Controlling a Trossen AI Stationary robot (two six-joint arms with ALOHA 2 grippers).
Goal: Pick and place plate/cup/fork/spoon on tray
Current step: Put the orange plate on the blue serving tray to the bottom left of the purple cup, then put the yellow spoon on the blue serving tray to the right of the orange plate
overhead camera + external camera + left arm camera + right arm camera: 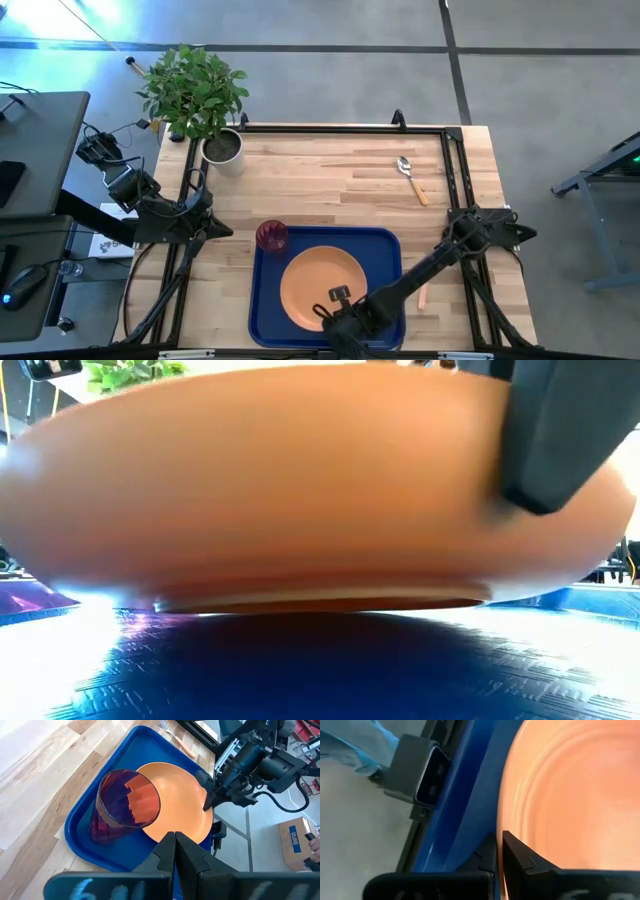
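The orange plate (322,285) is inside the blue tray (262,300), near the table's near edge. My right gripper (337,303) is shut on the plate's near rim. The dark-red cup (271,236) stands upright on its base in the tray's far left corner. My left gripper (226,232) is shut and empty just left of the cup; it also shows in the left wrist view (175,840). The spoon (410,177) lies flat on the table at the far right. The fork's handle (422,297) lies right of the tray, partly under my right arm. My right gripper pinches the plate's near rim (502,820) between its two fingers, one finger (525,862) over the inside and one (482,860) outside and below the rim. The fingers come from the table's near right side, slanting down. The plate sits about level at the tray's floor (320,660); whether its base touches, I cannot tell.
A white pot with a green plant (222,147) stands at the table's far left corner. A black frame rail (340,128) runs along the far edge. A grey camera box (420,775) sits just beyond the tray's near rim. Bare wood lies between tray and spoon.
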